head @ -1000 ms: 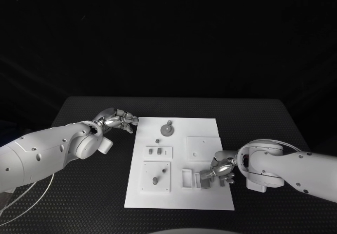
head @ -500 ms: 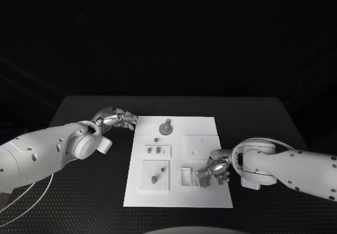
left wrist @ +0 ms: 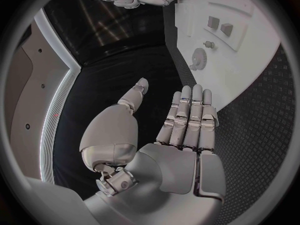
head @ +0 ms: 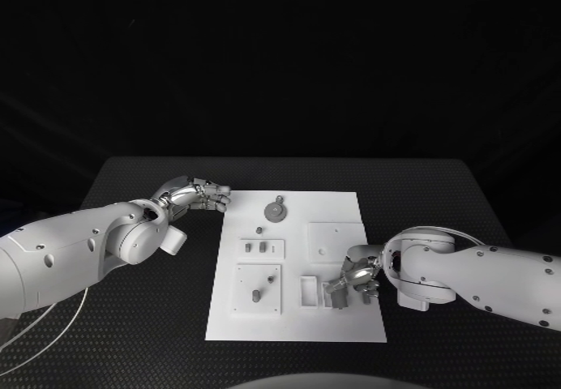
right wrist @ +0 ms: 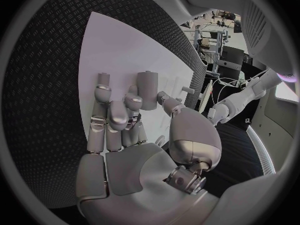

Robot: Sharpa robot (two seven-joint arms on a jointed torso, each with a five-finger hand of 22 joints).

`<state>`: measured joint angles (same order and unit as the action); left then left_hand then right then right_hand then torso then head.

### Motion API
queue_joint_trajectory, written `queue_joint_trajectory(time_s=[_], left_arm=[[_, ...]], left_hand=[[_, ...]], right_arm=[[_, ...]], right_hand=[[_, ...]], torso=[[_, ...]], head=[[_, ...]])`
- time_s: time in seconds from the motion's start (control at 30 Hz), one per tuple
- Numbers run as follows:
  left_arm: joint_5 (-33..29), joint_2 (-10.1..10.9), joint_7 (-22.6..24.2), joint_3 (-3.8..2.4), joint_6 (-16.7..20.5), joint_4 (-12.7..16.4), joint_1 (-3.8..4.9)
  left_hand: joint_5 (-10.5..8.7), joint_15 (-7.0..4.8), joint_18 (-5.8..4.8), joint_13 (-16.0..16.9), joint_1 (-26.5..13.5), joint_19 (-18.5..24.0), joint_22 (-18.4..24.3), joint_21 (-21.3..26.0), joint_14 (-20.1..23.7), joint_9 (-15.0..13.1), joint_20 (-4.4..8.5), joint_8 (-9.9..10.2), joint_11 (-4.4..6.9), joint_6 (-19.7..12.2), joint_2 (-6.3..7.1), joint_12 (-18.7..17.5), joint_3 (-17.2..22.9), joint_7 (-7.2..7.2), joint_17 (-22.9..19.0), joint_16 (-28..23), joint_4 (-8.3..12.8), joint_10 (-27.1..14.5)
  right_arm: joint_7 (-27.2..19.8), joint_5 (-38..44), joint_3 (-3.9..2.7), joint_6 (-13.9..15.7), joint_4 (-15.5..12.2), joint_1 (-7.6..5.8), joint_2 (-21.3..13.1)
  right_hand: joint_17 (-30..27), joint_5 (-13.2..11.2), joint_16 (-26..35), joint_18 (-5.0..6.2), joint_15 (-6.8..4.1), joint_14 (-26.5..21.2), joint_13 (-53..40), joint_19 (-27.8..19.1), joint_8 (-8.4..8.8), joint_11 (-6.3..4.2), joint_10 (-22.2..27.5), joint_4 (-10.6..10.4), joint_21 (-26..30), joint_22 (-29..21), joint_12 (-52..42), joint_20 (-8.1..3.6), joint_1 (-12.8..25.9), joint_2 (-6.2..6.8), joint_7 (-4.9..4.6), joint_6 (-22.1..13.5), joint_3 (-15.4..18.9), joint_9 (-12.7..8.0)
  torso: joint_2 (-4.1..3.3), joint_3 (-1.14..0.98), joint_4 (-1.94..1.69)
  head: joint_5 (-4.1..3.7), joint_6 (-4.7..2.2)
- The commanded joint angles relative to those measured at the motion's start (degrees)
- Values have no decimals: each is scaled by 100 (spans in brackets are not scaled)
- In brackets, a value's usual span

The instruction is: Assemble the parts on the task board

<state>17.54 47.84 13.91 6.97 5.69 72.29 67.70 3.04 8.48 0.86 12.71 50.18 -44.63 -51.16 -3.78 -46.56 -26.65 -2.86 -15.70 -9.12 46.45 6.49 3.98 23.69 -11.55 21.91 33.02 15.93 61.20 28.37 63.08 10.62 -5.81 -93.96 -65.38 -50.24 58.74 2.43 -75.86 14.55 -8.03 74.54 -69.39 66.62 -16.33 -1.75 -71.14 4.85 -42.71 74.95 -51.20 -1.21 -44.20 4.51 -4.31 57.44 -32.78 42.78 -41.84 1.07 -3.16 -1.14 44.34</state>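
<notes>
The fingers (head: pixel 346 285) of the right hand (head: pixel 357 279) were curled down over the near right part of the white rectangular task board (head: pixel 339 207), at the pale open-topped slot block (head: pixel 311 292) standing there; in the right wrist view those fingers (right wrist: pixel 106 120) lay bent with their tips against the board beside a small grey cylindrical part (right wrist: pixel 147 89); whether the part was actually pinched could not be told. The fingers (left wrist: pixel 190 117) of the left hand (head: pixel 193 197) lay straight and close together, the thumb standing apart, with nothing in them; that hand hovered over the black textured bench (head: pixel 152 324) just off the board's far left corner, apart from the board.

The task board lay in the middle of the bench, its long side running away from the robot. On it were a round grey toothed gear (head: pixel 277 212) near the far edge; a small white raised plate with two grey studs (head: pixel 263 249) below that; a larger white raised plate carrying grey pieces (head: pixel 259 289) at the near left; a plain white square plate (head: pixel 333 241) at the right.
</notes>
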Motion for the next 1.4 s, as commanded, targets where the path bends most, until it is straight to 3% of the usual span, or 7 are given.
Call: queue_joint_trajectory(time_s=[0.03, 0.13, 0.23, 0.47, 0.83, 1.13, 1.4], left_arm=[[-92, 32, 103, -5, -92, 50, 31], [-92, 48, 99, -4, -93, 62, 36], [-92, 49, 96, -4, -103, 69, 37], [-93, 45, 94, -4, -115, 72, 36], [-93, 35, 94, -4, -178, 53, 36], [-93, 28, 76, -4, -194, 70, 35], [-116, 26, 65, -4, -78, 88, 35]], left_hand=[[0, 5, -11, -11, -27, 47, 17, 11, 24, -3, 6, -29, -7, -44, -33, -3, 1, 5, 12, -36, 15, -49], [-1, 5, -9, -13, -24, 45, 24, 8, 18, -4, 5, -31, -7, -42, -40, -3, 5, 6, 17, -41, 16, -50], [-1, 5, -8, -15, -21, 45, 29, 8, 15, -4, 4, -32, -8, -43, -39, -3, 6, 6, 20, -45, 18, -52], [-1, 10, -7, -29, -33, 50, 69, 5, 10, 5, -4, -10, -17, -96, -21, -7, 0, -16, 39, -85, 17, -72], [-2, 23, -11, -42, -62, 74, 111, 10, 27, 7, -16, -5, -25, -119, -14, -9, -14, -26, 54, -137, 12, -92], [1, 333, -85, -363, -160, 863, 483, 18, 746, 41, -311, 158, -281, -623, 86, -20, 40, -211, -59, -783, -86, -820], [-2, 389, -86, -686, -145, 1322, 648, -3, 1329, 3, -467, 197, -158, -944, 227, -40, 185, 103, -176, -1137, -294, -1596]], right_arm=[[24, 180, 29, 57, 12, 41, 12], [4, 180, 29, 59, 6, 41, 10], [-16, 160, 29, 92, -2, 41, -3], [-72, -12, 21, 225, -142, 18, -103], [-112, -480, -72, 337, -261, -239, -193], [-136, -548, -92, 359, -330, -247, -117], [-111, -759, -66, 211, -201, -244, 117]], right_hand=[[-17, 28, -34, 44, 6, -35, -9, -45, 44, -25, 22, 545, -50, 120, 28, 12, -161, -410, -15, 50, -132, 18], [-36, 25, -47, 45, 6, -34, -8, -46, 62, -21, -1, 1035, -69, 115, 34, 34, -111, -673, -8, 103, -190, 25], [-50, 36, -48, 45, 5, -34, -6, -42, 74, -26, -16, 1176, -72, 110, 38, 43, -59, -760, -7, 129, -225, 26], [-61, 36, -48, 45, 4, -35, -3, -41, 78, -29, -23, 1182, -75, 110, 43, 47, -18, -695, -4, 152, -223, 30], [-77, 35, -57, 45, -4, -24, 1, -26, 91, -37, -47, 1175, -84, 107, 47, 45, 34, -632, 4, 183, -236, 35], [-85, 35, -58, 45, -6, -22, 3, -18, 100, -39, -52, 1165, -83, 103, 52, 44, 80, -595, 6, 191, -239, 36], [-94, 35, -56, 45, -6, -25, 6, -17, 112, -38, -53, 1153, -78, 100, 58, 45, 123, -587, 5, 192, -248, 35]], torso=[[3, -4, 0], [-1, -8, 1], [-2, -5, 0], [0, -7, 9], [2, 3, 5], [-3, 1, -13], [-2, 3, 7]], head=[[2, 6], [8, 10], [6, 14], [23, 21], [8, 35], [21, 53], [38, 65]])
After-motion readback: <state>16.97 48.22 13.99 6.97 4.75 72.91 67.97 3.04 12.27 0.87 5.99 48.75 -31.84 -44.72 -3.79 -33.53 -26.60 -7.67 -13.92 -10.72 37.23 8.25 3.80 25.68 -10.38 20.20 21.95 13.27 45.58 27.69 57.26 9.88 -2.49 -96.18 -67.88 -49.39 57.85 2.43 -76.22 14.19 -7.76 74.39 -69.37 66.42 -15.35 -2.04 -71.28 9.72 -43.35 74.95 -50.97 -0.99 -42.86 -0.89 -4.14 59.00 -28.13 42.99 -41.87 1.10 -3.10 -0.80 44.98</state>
